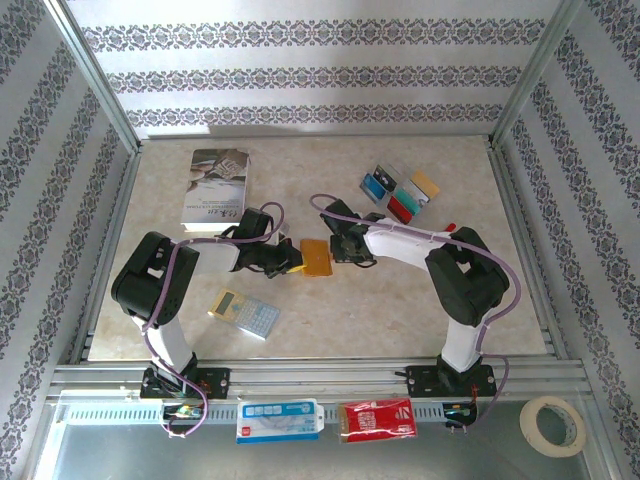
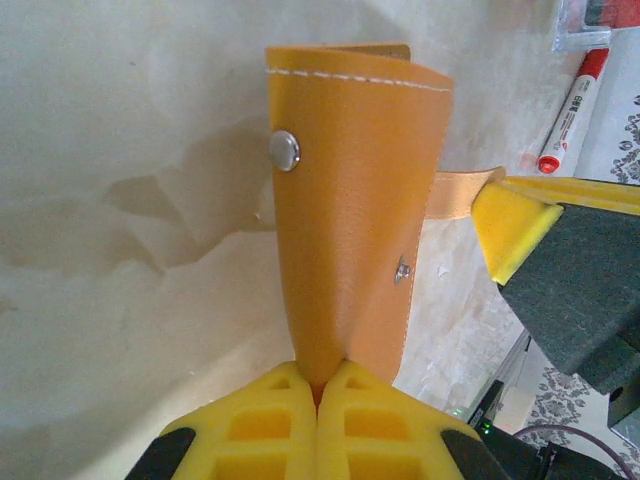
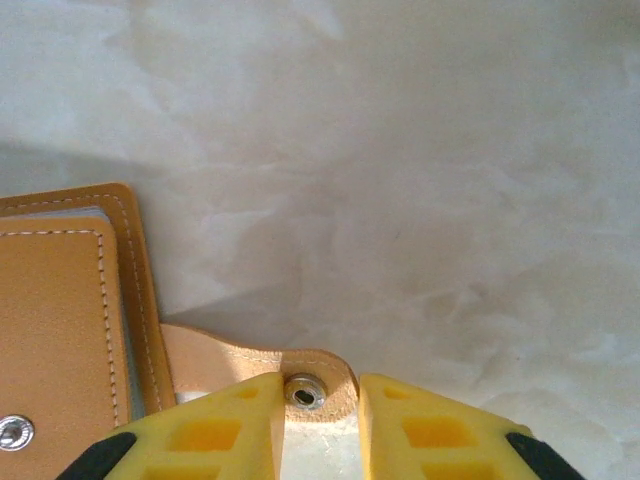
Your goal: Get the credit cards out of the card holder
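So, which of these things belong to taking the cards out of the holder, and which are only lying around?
For the job: card holder, credit cards.
Just lying about: book, calculator, red marker, tape roll, blue-white packet, red packet.

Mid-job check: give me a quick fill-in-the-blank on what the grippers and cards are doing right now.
The left gripper is ___ on the card holder.
The right gripper straddles the holder's tab, which carries a metal ___.
The credit cards lie on the table's far ___ side.
Missing: shut; snap; right.
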Robot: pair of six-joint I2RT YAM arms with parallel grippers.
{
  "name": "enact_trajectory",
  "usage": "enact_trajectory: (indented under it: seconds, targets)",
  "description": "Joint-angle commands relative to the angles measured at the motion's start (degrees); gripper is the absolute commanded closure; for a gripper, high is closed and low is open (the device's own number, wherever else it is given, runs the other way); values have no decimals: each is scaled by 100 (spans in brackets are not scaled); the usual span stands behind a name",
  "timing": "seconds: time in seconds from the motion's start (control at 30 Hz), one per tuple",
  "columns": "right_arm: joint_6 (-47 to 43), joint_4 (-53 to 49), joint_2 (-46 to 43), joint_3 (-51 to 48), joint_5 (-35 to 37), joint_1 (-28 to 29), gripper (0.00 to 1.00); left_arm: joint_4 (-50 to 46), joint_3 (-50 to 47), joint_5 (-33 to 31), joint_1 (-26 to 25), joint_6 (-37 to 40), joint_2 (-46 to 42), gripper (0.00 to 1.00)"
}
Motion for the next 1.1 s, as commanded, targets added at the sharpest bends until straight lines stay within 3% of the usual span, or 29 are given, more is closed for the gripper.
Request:
enact_trajectory:
  seconds: [0.0,0.53,0.8,0.9,1.07]
  targets:
    - [-54,305,-43,-64,-368,77,72,-228,33,-90,-21,69,-95,100]
    - [148,972,-5,-192,-991,-118,66,-463,140,-116,-25,154,-122,100]
    - [47,825,-13,-210,-535,-82,79,-554,147,-189,-24,163,-173,99]
    - [-63,755,-76,-162,-547,-80,90,-760,203,-365,-20,164,-260,90]
    - [-197,708,-506,-176,-651,-28,93,-1222,305,-932,78,269,-699,57]
